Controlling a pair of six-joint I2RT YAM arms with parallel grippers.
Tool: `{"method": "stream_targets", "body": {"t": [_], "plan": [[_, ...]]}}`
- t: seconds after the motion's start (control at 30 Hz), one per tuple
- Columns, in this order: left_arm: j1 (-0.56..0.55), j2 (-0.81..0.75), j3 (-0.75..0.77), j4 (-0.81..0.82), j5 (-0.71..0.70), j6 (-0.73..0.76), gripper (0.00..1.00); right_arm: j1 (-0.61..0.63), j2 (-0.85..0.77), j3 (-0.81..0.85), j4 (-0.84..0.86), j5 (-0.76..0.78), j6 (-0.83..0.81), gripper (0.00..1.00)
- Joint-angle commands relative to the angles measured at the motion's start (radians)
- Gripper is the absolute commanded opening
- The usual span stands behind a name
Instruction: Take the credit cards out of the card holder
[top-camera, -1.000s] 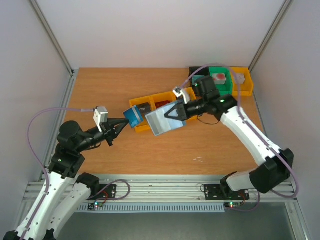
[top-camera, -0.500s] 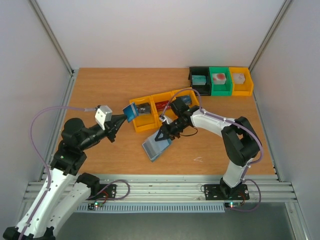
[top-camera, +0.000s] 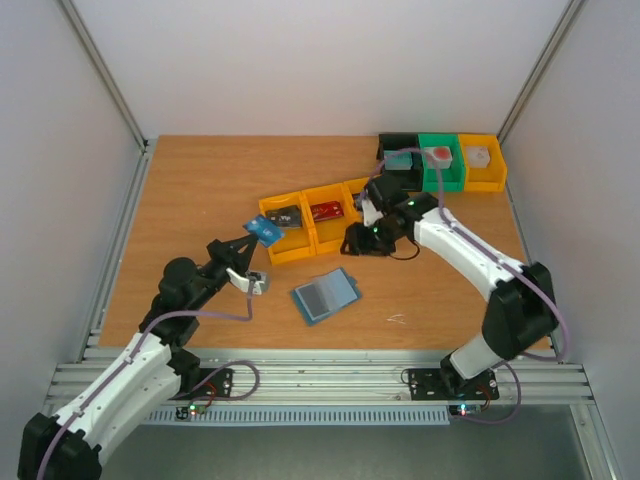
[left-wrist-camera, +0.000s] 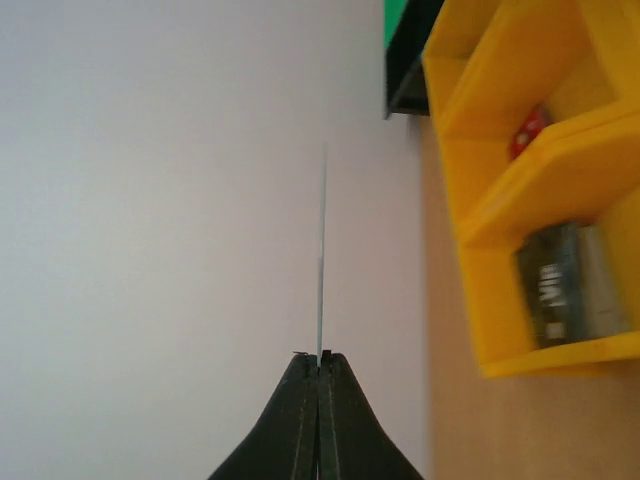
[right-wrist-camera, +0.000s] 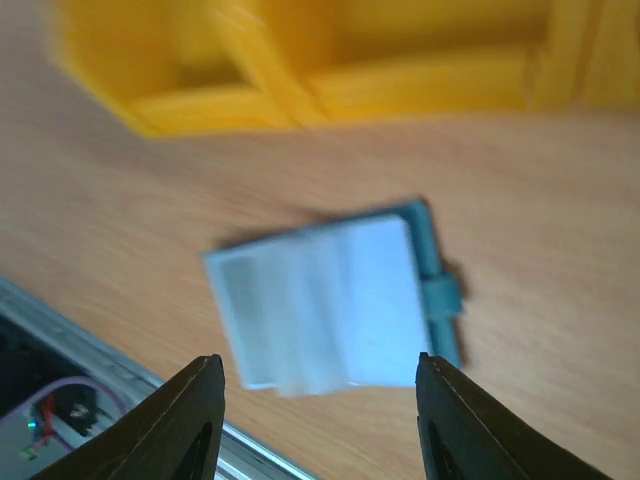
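Wooden surface in a pale-walled booth.
The orange-brown wood-grain surface (top-camera: 200, 190) is closed in by plain whitish walls (top-camera: 330, 60) at the back and both sides, with grey metal posts (top-camera: 105, 75) slanting up at the rear corners. A ribbed aluminium rail (top-camera: 330, 375) runs along its near edge. Light is even and soft.

A robot lab cell: white walls (top-camera: 300, 60), aluminium frame (top-camera: 330, 365), wooden table (top-camera: 200, 190), sorting bins (top-camera: 290, 256).
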Motion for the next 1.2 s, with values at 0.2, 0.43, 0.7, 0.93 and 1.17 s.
{"method": "stream_targets", "body": {"t": [0.2,0.43,0.7,0.93,1.17], "plan": [[-0.021,0.025,0.008,0.404,0.145,0.475,0.0,0.172,-0.153,0.143,0.425,-0.298,0.0,0.58],[-0.028,0.021,0.009,0.403,0.151,0.478,0.0,0.195,-0.056,0.218,0.586,-0.408,0.107,0.62],[-0.029,0.012,0.013,0.379,0.142,0.466,0.0,0.216,-0.042,0.255,0.517,-0.506,0.032,0.03],[-0.031,-0.036,0.025,0.264,0.145,0.34,0.71,0.199,-0.082,0.337,0.232,-0.461,-0.197,0.01],[-0.031,-0.087,0.41,-0.769,0.282,-0.397,0.9,0.248,-0.125,0.504,-0.298,-0.133,-0.655,0.01]]}}
